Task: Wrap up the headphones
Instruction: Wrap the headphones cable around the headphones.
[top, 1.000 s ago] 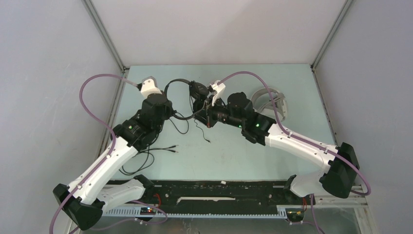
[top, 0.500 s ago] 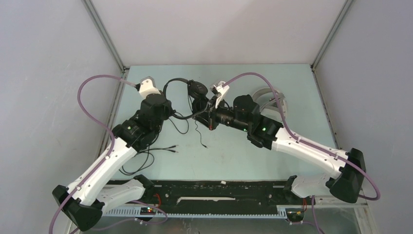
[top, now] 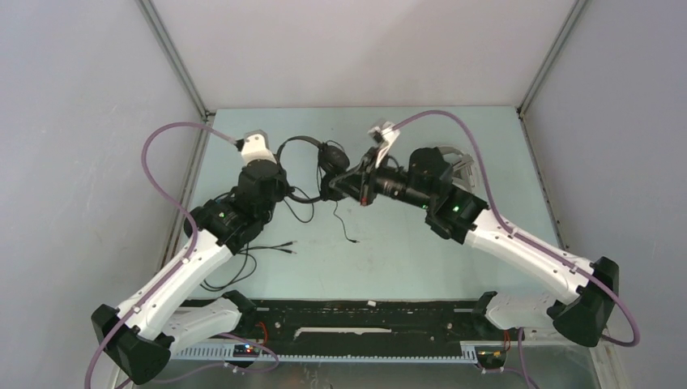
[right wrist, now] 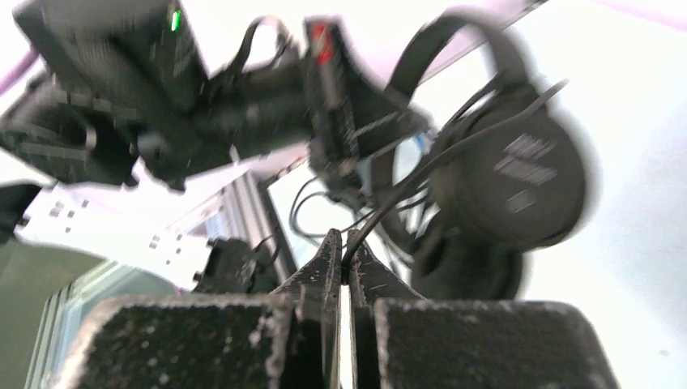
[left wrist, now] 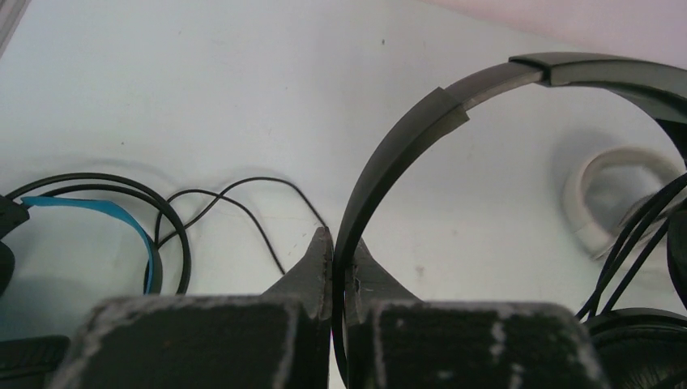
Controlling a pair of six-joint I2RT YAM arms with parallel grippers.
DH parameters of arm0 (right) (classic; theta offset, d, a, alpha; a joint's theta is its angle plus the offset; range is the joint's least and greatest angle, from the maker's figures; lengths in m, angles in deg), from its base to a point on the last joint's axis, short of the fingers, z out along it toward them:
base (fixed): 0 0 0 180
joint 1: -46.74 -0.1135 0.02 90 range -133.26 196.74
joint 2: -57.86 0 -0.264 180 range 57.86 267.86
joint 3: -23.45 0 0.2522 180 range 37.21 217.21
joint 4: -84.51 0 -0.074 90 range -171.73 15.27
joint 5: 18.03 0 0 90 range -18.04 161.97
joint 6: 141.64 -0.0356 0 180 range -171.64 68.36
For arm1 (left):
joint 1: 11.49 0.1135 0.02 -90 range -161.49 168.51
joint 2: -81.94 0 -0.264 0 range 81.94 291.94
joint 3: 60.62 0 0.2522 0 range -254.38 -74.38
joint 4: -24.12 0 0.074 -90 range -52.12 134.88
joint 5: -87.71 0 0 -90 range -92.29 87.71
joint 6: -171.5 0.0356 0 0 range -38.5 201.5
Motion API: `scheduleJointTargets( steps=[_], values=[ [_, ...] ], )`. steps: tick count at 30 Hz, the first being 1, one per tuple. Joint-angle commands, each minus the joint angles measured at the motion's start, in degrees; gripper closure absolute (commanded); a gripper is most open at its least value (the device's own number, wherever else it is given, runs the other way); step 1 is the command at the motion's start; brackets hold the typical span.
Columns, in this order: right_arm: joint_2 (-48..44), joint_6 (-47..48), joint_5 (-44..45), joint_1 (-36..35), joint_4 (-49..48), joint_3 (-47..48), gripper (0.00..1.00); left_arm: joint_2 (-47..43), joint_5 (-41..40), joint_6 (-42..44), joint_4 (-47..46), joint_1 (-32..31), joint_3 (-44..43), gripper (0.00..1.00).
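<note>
**Both grippers are holding the slim black headset**

Your left gripper (left wrist: 334, 253) is squeezed tight on the thin headband of the slim black headset (top: 330, 154). There is no gap between the fingers and the band. From that pinch, the band curves up and over toward 1 o'clock in the left wrist view.

Your right gripper (right wrist: 344, 253) is squeezed tight too. It has the thin black cable (right wrist: 366, 225) of the same headset between its fingertips. The round ear cup (right wrist: 518, 182) sits just past those fingers, at about 2 o'clock in the right wrist view. That picture is blurry, so I cannot tell you if the cable goes around the ear cup.

From above, the slim headset hangs between your two grippers, at about 10 o'clock from the middle of the table (top: 405, 259). The loose end of the cable drops down to the table near the middle.

The white headset (left wrist: 613, 154) lies at about 2 o'clock on the table, partly behind your right arm.

The black headset with the blue-lined band (left wrist: 81, 203) lies at about 9 o'clock, by your left arm, with loose black wires beside it.
</note>
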Motion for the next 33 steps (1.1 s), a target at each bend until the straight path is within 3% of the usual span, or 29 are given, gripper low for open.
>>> scheduleJointTargets(
  steps=[1,6,15,25,33],
  values=[
    [-4.11,-3.68,-2.16,7.66,-1.34,3.74,1.00,-1.33,5.13,8.11,-6.97,0.45,3.67,1.00],
    [-3.51,-7.59,-7.65,14.08,-1.46,4.62,1.00,-1.46,7.36,13.00,-8.14,0.46,4.55,1.00],
    [1.03,-9.99,-15.05,18.44,0.34,9.89,1.00,-1.79,13.47,19.26,-11.22,0.26,7.11,1.00],
    [6.17,-9.59,-19.41,19.00,7.12,18.12,1.00,0.51,12.83,22.57,-10.01,-1.02,7.10,1.00],
    [8.30,-7.21,-23.77,14.44,13.86,22.93,1.00,3.59,9.29,22.27,-7.69,-1.14,4.86,1.00]
  ],
)
